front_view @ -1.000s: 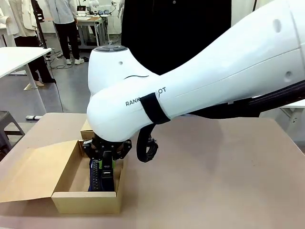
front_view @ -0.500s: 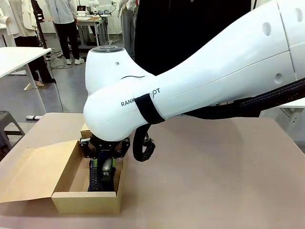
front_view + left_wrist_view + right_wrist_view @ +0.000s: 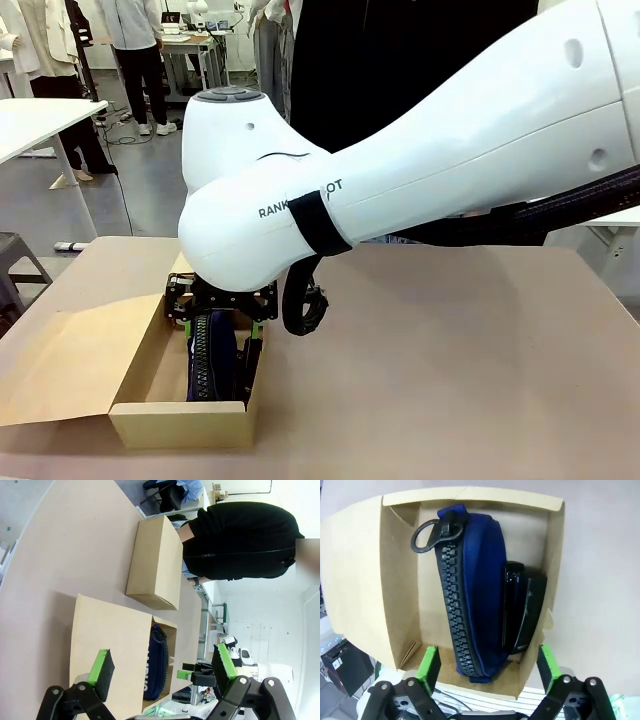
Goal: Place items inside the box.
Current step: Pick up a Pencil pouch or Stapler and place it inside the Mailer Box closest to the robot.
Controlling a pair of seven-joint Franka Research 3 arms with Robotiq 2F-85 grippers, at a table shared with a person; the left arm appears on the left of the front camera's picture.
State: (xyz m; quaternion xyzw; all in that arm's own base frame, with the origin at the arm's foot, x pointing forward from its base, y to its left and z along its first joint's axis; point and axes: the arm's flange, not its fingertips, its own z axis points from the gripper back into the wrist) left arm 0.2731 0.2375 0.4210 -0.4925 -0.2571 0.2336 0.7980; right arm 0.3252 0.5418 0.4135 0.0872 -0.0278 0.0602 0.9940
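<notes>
Front cam: I get bright, even overhead light, no hard shadows. The right arm (image 3: 420, 170) above the box (image 3: 180, 422) is near blown-out white w/ a soft sheen. It throws a faint, fuzzy shadow on the table (image 3: 480, 340) right of the box. Right wrist cam: inside of the box evenly lit, navy pouch (image 3: 480, 580) sharp, box walls bowed by the wide-angle lens. Left wrist cam: bg far beyond the box washed out, edges stretched.

2 boxes: 1 open box (image 3: 400, 580), 1 shut box (image 3: 155, 562). In the open one: 1 blue pouch (image 3: 475, 580) & 1 black stapler (image 3: 522, 610). 1 table (image 3: 450, 350). Several people (image 3: 240, 540). 2 grippers: left gripper (image 3: 163, 665), right gripper (image 3: 487, 664).
</notes>
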